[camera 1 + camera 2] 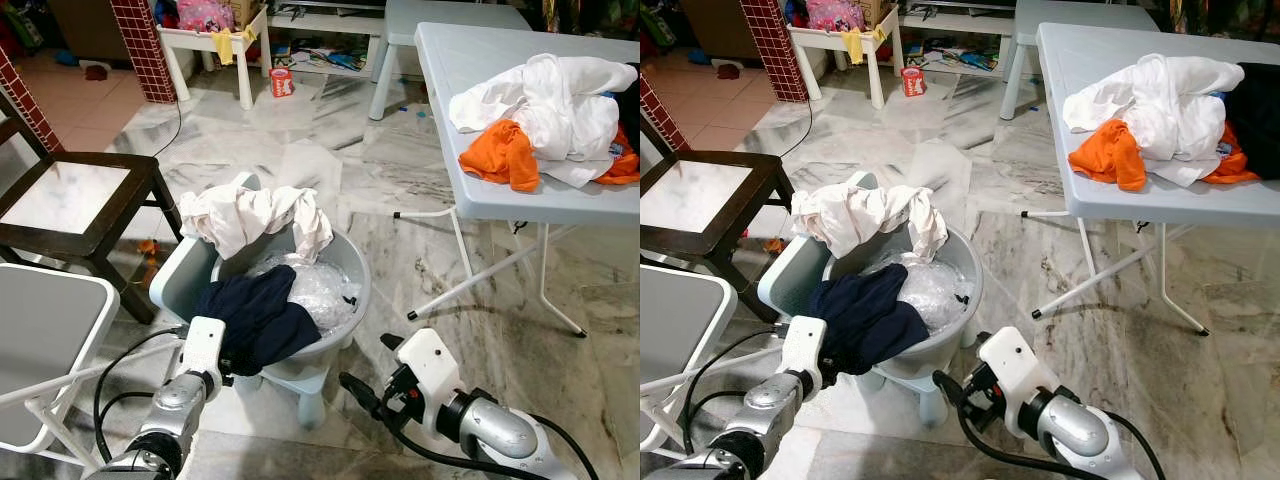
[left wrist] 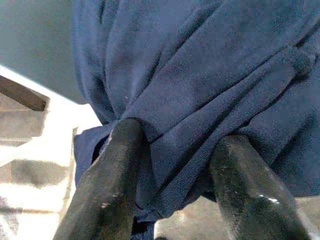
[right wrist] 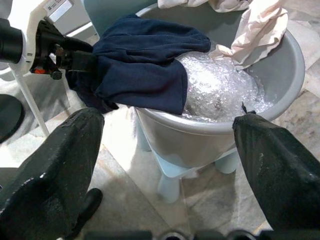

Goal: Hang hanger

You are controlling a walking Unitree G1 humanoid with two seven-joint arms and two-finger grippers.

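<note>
My left gripper (image 3: 75,62): low at the near-left rim of the basin, fingers (image 2: 107,185) closed on a fold of the navy garment (image 1: 258,318).
My right gripper (image 1: 365,372): well above the floor to the near right of the basin, fingers (image 3: 55,170) spread wide apart and grasping nothing, pointing toward the basin.
Navy garment: draped over the basin's near-left rim, part inside and part hanging outside, where my left fingers pinch it.
Grey basin (image 1: 345,262): stands on a small pale blue stool (image 1: 310,385) on the marble floor (image 1: 420,200), between my two arms.
Clear plastic (image 3: 220,87): crumpled inside the basin, beside the navy garment.
Cream cloth (image 1: 250,215): slung over the basin's far rim.
Hanger: I cannot make one out anywhere.
Folding table (image 1: 470,110): to my right, carrying a heap of white clothes (image 1: 550,100) and an orange garment (image 1: 505,155).
Dark wooden chair (image 1: 75,205): to my left, close to the basin.
</note>
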